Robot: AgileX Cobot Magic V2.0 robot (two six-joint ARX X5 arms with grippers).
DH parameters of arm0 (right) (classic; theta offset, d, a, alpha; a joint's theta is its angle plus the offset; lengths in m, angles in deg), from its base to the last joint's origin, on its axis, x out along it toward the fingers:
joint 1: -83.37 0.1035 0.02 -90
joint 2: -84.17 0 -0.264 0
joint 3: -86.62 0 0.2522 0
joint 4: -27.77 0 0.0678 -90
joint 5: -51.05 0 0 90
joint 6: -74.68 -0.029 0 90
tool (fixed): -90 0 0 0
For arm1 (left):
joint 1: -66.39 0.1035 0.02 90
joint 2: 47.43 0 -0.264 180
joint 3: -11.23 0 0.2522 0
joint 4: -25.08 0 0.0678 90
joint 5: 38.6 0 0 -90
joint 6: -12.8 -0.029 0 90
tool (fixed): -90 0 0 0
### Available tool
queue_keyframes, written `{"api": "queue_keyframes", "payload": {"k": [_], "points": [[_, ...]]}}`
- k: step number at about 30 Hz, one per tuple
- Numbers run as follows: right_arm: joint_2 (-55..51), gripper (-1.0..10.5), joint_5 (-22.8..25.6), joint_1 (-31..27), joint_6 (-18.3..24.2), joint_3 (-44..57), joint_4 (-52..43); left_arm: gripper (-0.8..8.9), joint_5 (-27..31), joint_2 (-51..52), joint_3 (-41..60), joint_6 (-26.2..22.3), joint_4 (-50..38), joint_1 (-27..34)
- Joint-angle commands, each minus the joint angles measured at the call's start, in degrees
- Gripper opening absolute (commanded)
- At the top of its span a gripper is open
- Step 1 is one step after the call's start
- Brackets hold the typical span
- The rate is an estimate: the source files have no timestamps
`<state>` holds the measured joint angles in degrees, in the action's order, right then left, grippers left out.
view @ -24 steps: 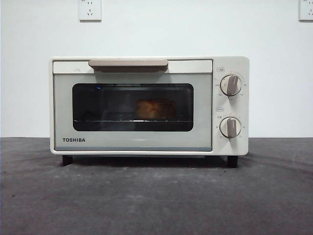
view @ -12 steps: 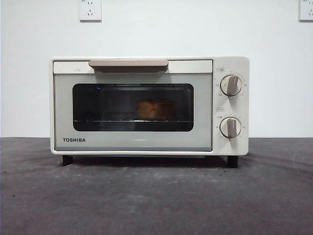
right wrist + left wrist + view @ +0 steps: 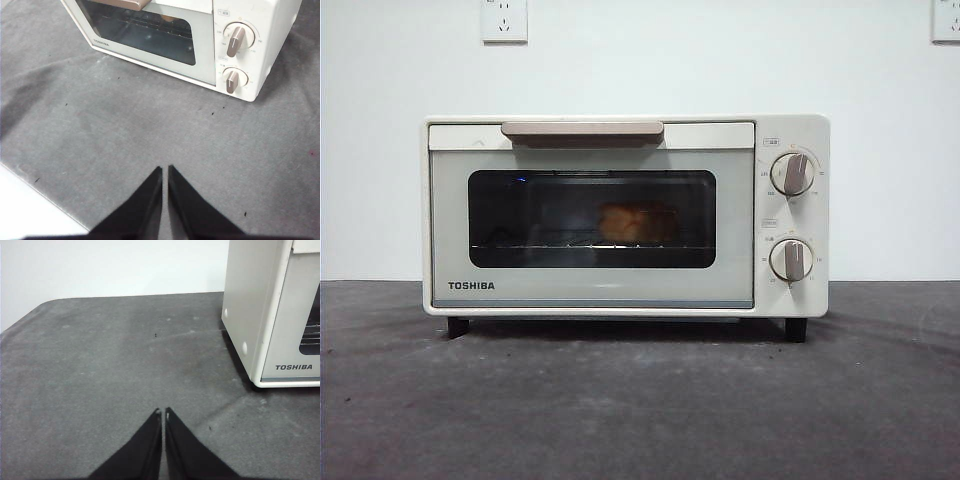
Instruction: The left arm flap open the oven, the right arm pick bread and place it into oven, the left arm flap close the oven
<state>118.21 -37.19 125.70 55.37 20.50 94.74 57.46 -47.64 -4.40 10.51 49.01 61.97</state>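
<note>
The cream-white TOSHIBA oven [image 3: 625, 215] stands on the grey table with its door shut and its beige bar handle [image 3: 582, 131] at the top. The golden bread [image 3: 632, 223] lies on the wire rack inside, seen through the dark glass. My left gripper [image 3: 163, 413] is shut and empty, low over the table, off the oven's [image 3: 270, 310] TOSHIBA-side corner. My right gripper [image 3: 164, 169] is shut and empty, over the table in front of the oven [image 3: 200, 40], nearer its knobs [image 3: 236, 41]. Neither arm shows in the front view.
Two round knobs [image 3: 792, 173] sit on the oven's right panel. Two wall sockets [image 3: 504, 20] hang on the white wall behind. The grey mat's edge [image 3: 45, 195] and a white surface beyond it show in the right wrist view.
</note>
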Motion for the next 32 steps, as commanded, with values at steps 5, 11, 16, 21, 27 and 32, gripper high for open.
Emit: {"api": "queue_keyframes", "payload": {"k": [5, 11, 16, 21, 27, 32], "points": [[0.2, 0.2, 0.2, 0.5, 0.5, -1.0, -0.7, 0.22, -0.1, 0.0, 1.2, -0.8, 0.4, -0.1], [0.2, 0.2, 0.2, 0.5, 0.5, -1.0, -0.7, 0.22, -0.1, 0.0, 1.2, -0.8, 0.4, -0.1], [0.2, 0.2, 1.0, 0.5, 1.0, -1.0, -0.7, 0.22, -0.1, 0.0, 1.2, -0.8, 0.4, -0.1], [-1.8, 0.2, 11.2, -3.7, 2.1, 0.0, -1.8, 0.22, -0.1, 0.0, 1.2, -0.8, 0.4, -0.1], [-7.6, 0.2, 14.3, -20.2, 7.0, 11.8, -21.7, 0.22, -0.1, 0.0, 1.2, -0.8, 0.4, -0.1], [-17.6, 0.2, 7.5, -30.8, 13.3, 30.4, -42.0, 0.22, -0.1, 0.0, 1.2, -0.8, 0.4, -0.1]]}}
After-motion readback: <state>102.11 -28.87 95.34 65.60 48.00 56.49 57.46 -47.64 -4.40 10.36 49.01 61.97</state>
